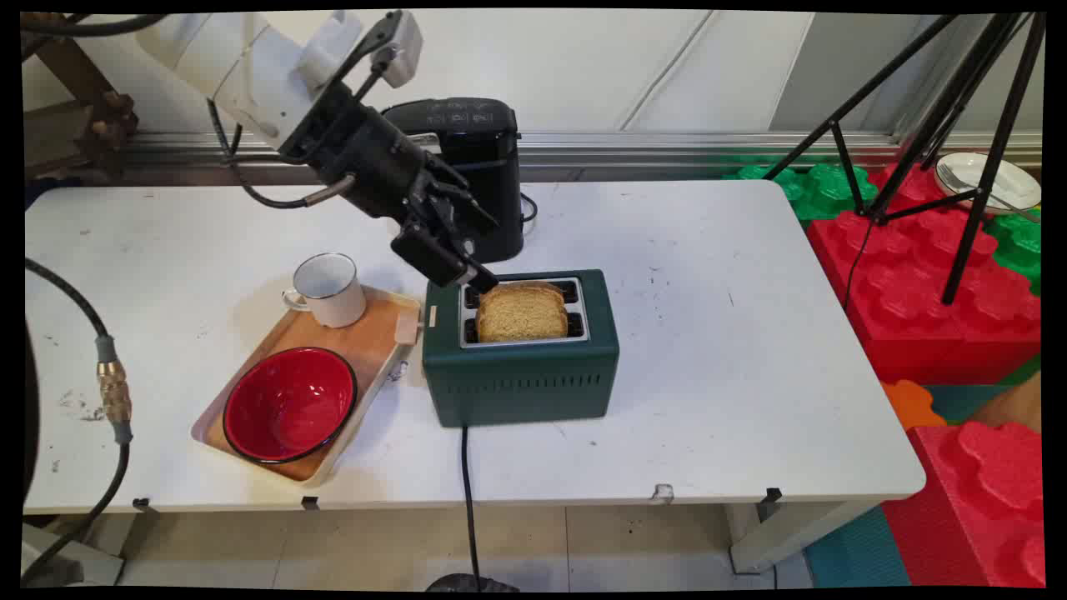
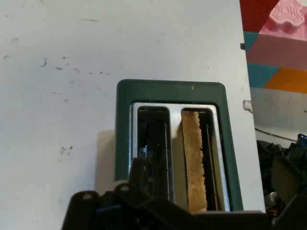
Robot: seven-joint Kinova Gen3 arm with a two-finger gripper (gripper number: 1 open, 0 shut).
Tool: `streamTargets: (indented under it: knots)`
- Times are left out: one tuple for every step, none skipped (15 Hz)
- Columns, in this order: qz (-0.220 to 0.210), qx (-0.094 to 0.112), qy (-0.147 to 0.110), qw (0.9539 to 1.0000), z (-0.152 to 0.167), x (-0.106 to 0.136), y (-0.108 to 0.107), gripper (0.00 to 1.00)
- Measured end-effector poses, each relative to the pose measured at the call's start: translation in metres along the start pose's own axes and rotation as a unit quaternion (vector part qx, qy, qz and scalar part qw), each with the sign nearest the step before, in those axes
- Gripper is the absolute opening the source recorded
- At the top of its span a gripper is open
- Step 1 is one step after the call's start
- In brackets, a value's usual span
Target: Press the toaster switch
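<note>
- A black power cord (image 1: 467, 492) runs from the toaster's front over the table's near edge and down toward the floor.
- A wooden tray (image 1: 364, 346) lies toward the near left part of the white table (image 1: 708, 400), set at a slant.
- A red bowl (image 1: 289, 404) sits in the tray's near end; a white enamel mug (image 1: 328, 288) stands at its far end, handle pointing left.
- A dark green toaster (image 1: 521, 367) stands around the middle of the table, just right of the tray, with a pale lever (image 1: 408, 327) on its left side.
- One slice of brown bread (image 1: 522, 312) stands upright in the toaster, sticking up above the slots; in the hand view it fills the right-hand slot while the other is empty.
- The gripper (image 1: 479, 279) hangs at the toaster's far left top corner, just beside the bread; whether it touches either I cannot tell, and its fingers are spread.
- A black coffee machine (image 1: 471, 167) stands at the table's far edge behind the arm.
</note>
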Motion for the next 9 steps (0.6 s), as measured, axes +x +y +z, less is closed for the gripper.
streamTargets:
  knots:
    - [-0.001,0.003,0.005,1.0,-0.003,-0.003,0.0,1.0]
    - [-0.002,0.004,0.009,0.9999,-0.005,-0.007,0.0,1.0]
    - [-0.003,0.006,0.014,0.9999,-0.008,-0.01,0.001,1.0]
    - [-0.004,0.008,0.018,0.9998,-0.011,-0.012,0.001,1.0]
    - [-0.005,0.011,0.021,0.9997,-0.013,-0.014,0.001,1.0]
    - [-0.006,0.014,0.026,0.9996,-0.018,-0.018,0.002,1.0]
    - [-0.006,0.016,0.03,0.9994,-0.021,-0.021,0.002,1.0]
    - [-0.006,0.019,0.035,0.9992,-0.026,-0.024,0.003,1.0]
    - [-0.007,0.022,0.039,0.999,-0.03,-0.027,0.003,1.0]
